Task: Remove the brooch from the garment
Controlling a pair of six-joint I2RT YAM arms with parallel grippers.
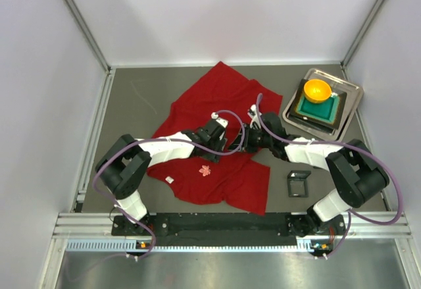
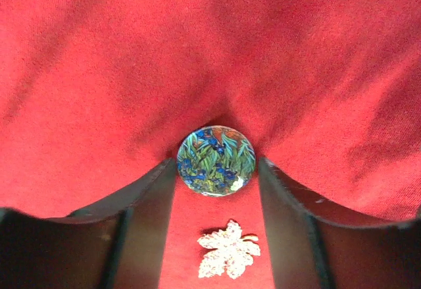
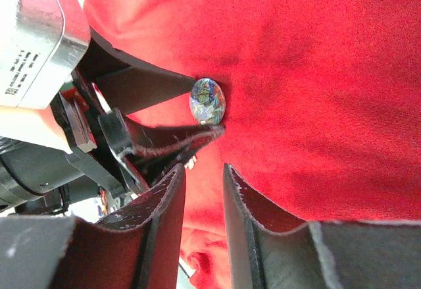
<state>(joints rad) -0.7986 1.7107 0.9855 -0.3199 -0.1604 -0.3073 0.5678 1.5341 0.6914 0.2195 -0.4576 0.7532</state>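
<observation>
Left wrist view: pale pink leaf-shaped ornament is lying flat on the red shirt, on the camera side of a round brooch with a blue-green print. Cannot tell whether its pin is passing through the cloth. The left fingers are only holding the round brooch by its rim, so I am judging the removal as not yet done; the whole lift-off is remaining.

Left gripper is reaching low and forward over the shirt. Its jaws are standing about one brooch-width apart, one finger on each side of the round brooch and holding its rim. The leaf-shaped ornament is sitting between the two finger bases, short of the brooch, not in the grip.

Right wrist view: right gripper is coming at the round brooch from the opposite side, tips stopping just short of it. Its jaws are showing only a narrow gap, with red cloth visible beyond and nothing clearly between them.

Top view: both arms are stretching inward, wrists meeting over the shirt's middle near the brooch.
</observation>
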